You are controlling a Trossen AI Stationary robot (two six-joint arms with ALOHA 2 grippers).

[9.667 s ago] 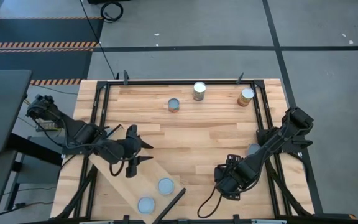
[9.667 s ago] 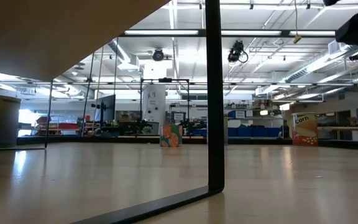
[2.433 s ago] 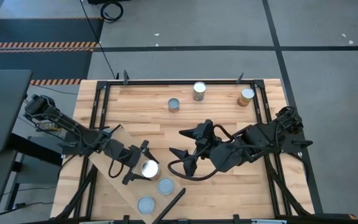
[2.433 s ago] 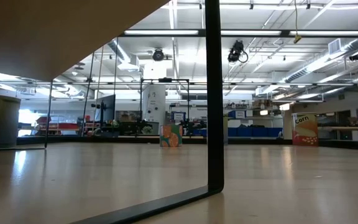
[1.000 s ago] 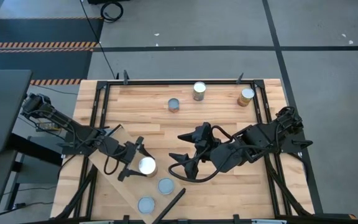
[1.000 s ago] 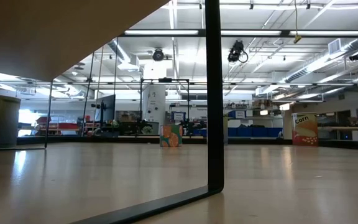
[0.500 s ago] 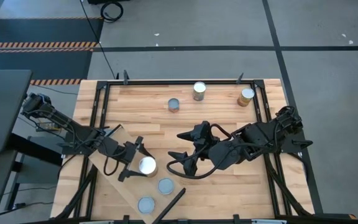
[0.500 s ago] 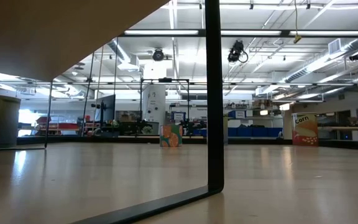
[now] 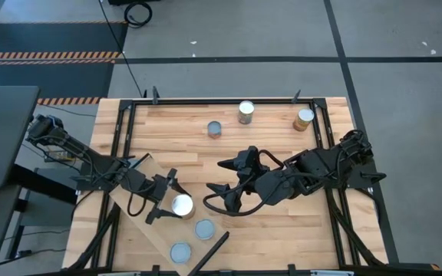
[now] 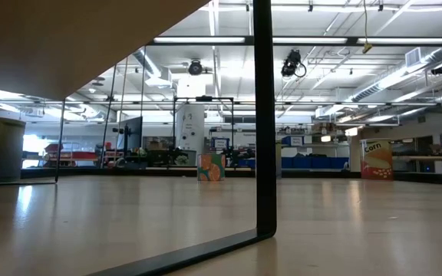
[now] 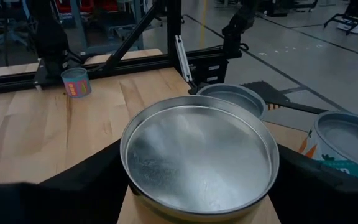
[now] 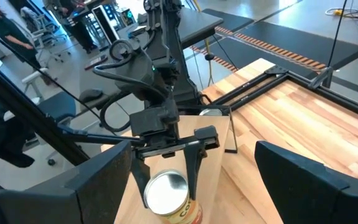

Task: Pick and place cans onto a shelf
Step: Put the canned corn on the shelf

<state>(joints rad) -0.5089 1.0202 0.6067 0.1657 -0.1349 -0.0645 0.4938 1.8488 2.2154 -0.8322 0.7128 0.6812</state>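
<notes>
Bright-topped can (image 9: 181,205) stands on the shelf (image 9: 133,201), near-left of the table (image 9: 282,230). Left gripper (image 9: 163,196) straddles it, fingers (image 9: 169,176) apart on either side; contact with the can wall cannot be told. Right wrist view shows the same can (image 12: 166,191) between those fingers. Two grey-blue-topped cans (image 9: 204,228) (image 9: 179,251) stand further along the shelf, toward its near end. Three more cans at the table's far side: blue-topped (image 9: 215,129), silver-topped (image 9: 245,112), gold-topped (image 9: 304,119). Right gripper (image 9: 225,178) hangs over mid-table, fingers spread wide, holding nothing, pointed toward the shelf.
</notes>
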